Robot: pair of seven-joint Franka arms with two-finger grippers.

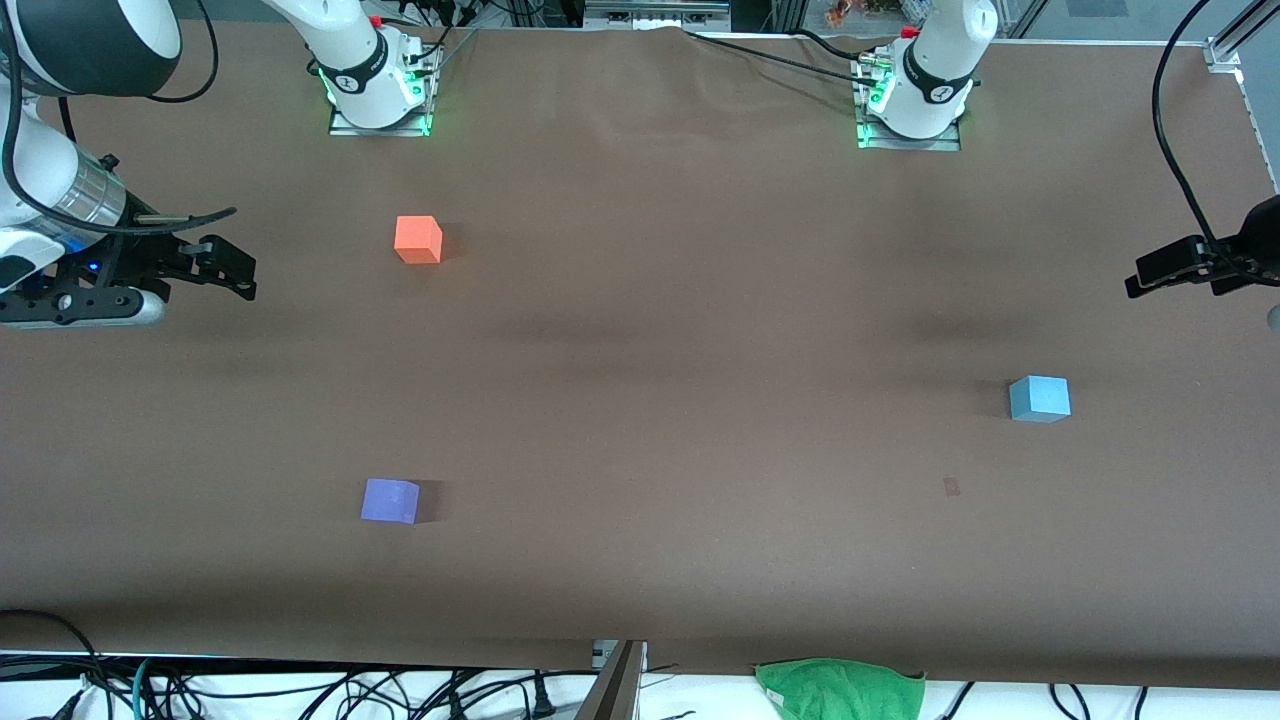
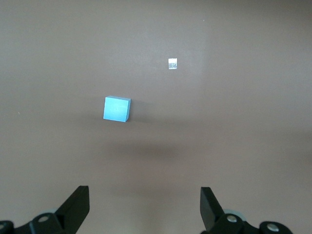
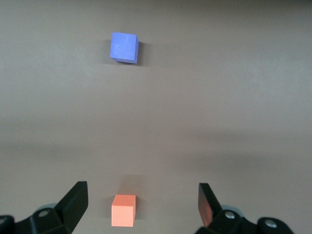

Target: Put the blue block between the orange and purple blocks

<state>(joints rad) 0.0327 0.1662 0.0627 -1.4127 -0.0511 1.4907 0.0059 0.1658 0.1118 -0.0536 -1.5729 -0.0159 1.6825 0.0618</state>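
We kept both arms raised over the table's ends, neither touching anything. Our right gripper (image 1: pixel 235 268) hung at the right arm's end, its black fingers (image 3: pixel 73 202) pointing straight down at the table. They stood spread wide apart with nothing between them. Our left gripper (image 1: pixel 1150 278) hung at the left arm's end, fingers (image 2: pixel 210 207) likewise parted wide, the gap between them bare.

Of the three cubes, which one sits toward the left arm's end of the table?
The blue block. It sits alone near the left pincer; the orange block and purple block both lie toward the right arm's end.
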